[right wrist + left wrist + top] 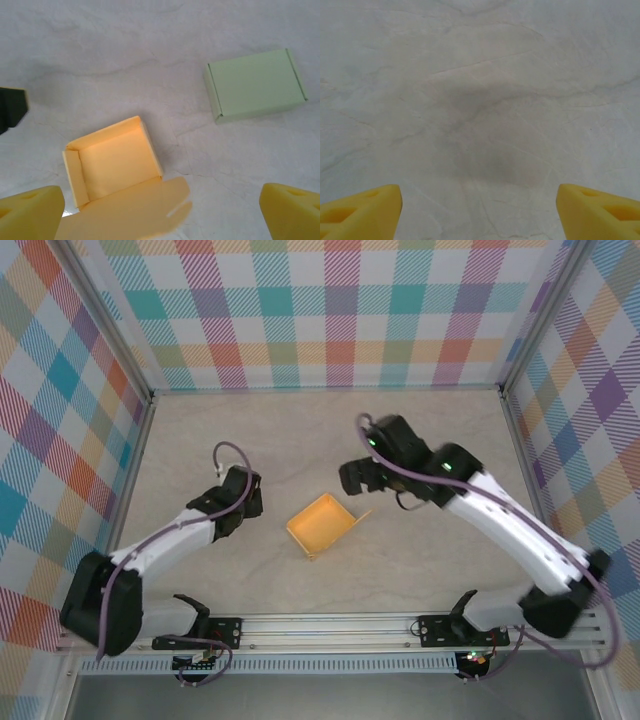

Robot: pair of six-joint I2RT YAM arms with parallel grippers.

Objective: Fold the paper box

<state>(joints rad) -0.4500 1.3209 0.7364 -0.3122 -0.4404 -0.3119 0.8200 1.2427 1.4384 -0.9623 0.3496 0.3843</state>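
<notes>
At mid-table, paper box [320, 524] apart from wide-open left end effector [250, 503] and wide-open right end effector [354, 478], bare tabletop [300, 440] between.

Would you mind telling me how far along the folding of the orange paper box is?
Done: the orange paper box has its walls standing as an open tray. In hand: nothing; the left end effector and right end effector both hang open and empty. Remaining: its lid flap stands up from the tray's edge and needs closing. A closed pale green paper box sits nearby.

Paper box [322, 523] on the table [300, 440] — between left arm [160, 545] and right arm [505, 525]; second box [255, 85] apart
</notes>
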